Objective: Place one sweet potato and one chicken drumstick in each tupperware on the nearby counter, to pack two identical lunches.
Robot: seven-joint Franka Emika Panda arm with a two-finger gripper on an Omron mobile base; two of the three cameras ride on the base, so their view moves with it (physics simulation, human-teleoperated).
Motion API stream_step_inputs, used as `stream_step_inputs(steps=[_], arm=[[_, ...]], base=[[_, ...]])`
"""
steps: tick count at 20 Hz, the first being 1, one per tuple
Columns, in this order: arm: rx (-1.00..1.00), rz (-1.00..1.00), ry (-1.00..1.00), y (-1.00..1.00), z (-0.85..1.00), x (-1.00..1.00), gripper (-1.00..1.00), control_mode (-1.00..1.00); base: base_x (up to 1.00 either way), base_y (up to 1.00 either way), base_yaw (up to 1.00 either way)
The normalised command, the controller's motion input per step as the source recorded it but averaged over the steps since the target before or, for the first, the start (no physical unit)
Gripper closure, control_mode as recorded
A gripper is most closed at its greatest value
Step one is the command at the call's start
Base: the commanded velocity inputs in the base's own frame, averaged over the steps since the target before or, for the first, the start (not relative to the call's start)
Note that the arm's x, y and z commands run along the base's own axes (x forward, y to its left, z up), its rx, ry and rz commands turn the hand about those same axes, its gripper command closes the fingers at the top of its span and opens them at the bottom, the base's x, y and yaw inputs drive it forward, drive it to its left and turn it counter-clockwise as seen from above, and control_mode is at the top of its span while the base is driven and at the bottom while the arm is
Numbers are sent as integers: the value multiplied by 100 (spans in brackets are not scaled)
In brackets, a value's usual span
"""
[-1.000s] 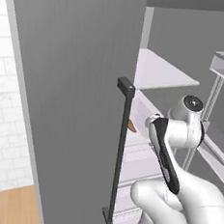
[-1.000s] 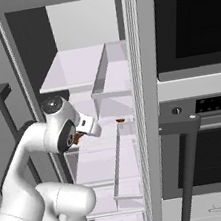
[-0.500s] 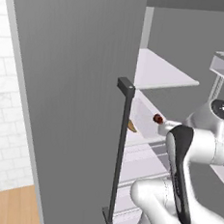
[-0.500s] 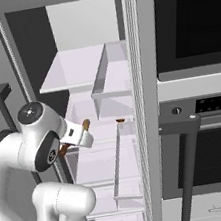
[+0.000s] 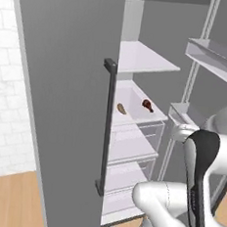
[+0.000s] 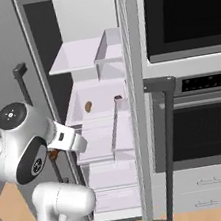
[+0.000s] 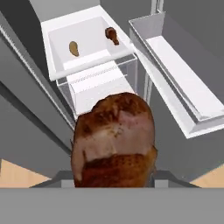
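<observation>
In the hand view, a drumstick (image 7: 114, 140) occupies the near centre, its bulbous brown end toward the camera. The gripper (image 7: 114, 175) sits at 6 o'clock directly beneath it, dark finger bases showing on either side of the meat. The jaws are part-spread and pinch this drumstick between them. In the right base view, a small brown patch of it (image 6: 52, 154) shows just below the white hand, at 9 o'clock of that picture.

Beyond the held piece stands the open fridge (image 7: 78, 13). A clear drawer (image 7: 103, 83) lies just behind the drumstick, toward 12 o'clock. Above the drawer is a white shelf tray (image 7: 57, 70). On it rest two items, well apart:
- a sweet potato (image 7: 74, 48) at 11 o'clock, tan and tapered;
- a second drumstick (image 7: 112, 35) at 12 o'clock, dark red-brown, near the tray's far corner.

A door bin (image 7: 183, 96) runs from 1 to 4 o'clock, beside the tray.

In the left base view, the potato (image 5: 121, 108) and the second drumstick (image 5: 147, 105) lie on the same tray, past the dark door handle (image 5: 105, 129). In the right base view, the potato (image 6: 88, 106) sits on the tray left of the oven (image 6: 192, 69).
</observation>
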Motion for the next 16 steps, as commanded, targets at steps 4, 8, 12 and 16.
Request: stream_step_inputs(steps=[4, 8, 12, 16], arm=[[0, 0, 0, 0, 0, 0, 100, 100], [0, 0, 0, 0, 0, 0, 100, 100], [0, 0, 0, 0, 0, 0, 100, 100], [0, 0, 0, 0, 0, 0, 100, 100]], base=[[-100, -36, -12], [-79, -92, -33], [-51, -100, -38], [-33, -100, -38]])
